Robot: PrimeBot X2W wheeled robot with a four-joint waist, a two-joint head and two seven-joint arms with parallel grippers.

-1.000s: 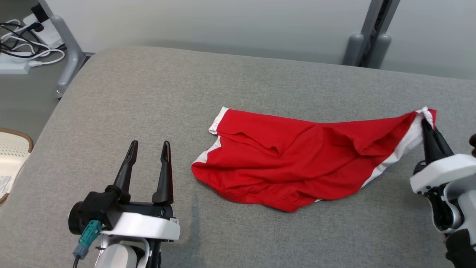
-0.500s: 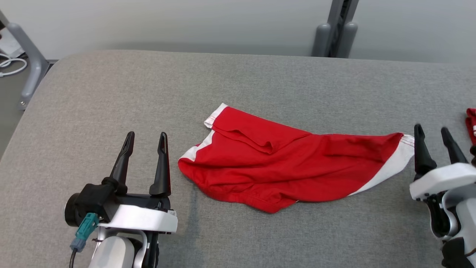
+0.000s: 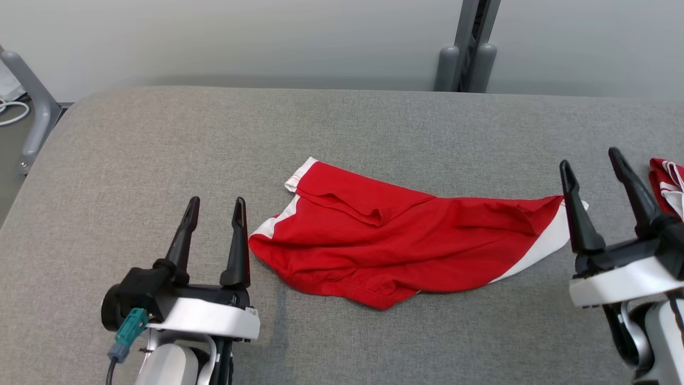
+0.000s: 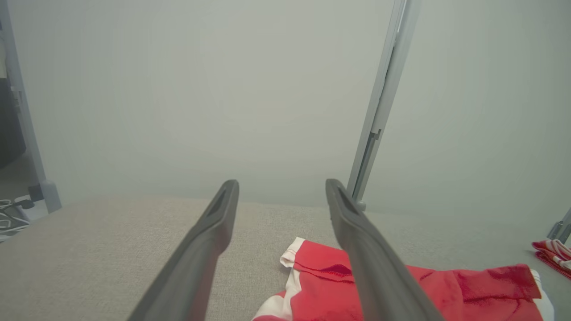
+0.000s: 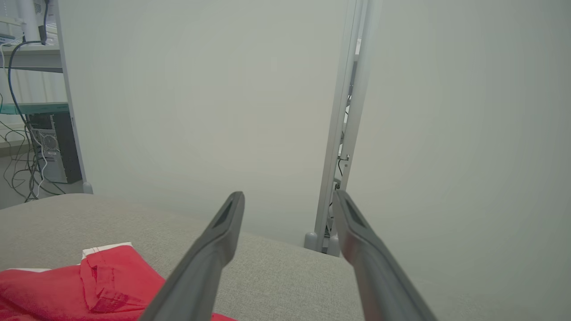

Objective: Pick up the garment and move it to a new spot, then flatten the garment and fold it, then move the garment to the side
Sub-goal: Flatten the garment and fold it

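Observation:
A red garment with white side stripes (image 3: 406,243) lies crumpled on the grey padded table (image 3: 342,133), spread from left to right. It also shows low in the left wrist view (image 4: 401,290) and at the lower left of the right wrist view (image 5: 89,285). My left gripper (image 3: 216,206) stands open just left of the garment's left edge, holding nothing. At the garment's right end my right gripper (image 3: 588,160) is open and empty, its left finger (image 3: 574,214) in front of the white-striped corner.
Another red and white cloth (image 3: 668,184) lies at the table's right edge, also seen in the left wrist view (image 4: 553,254). A grey post (image 3: 467,48) rises behind the table against a pale wall. A metal leg (image 3: 29,101) stands at the far left.
My right gripper was shut on the garment's right corner, let it go and now stands open and raised. The corner has dropped flat. The head camera has turned right.

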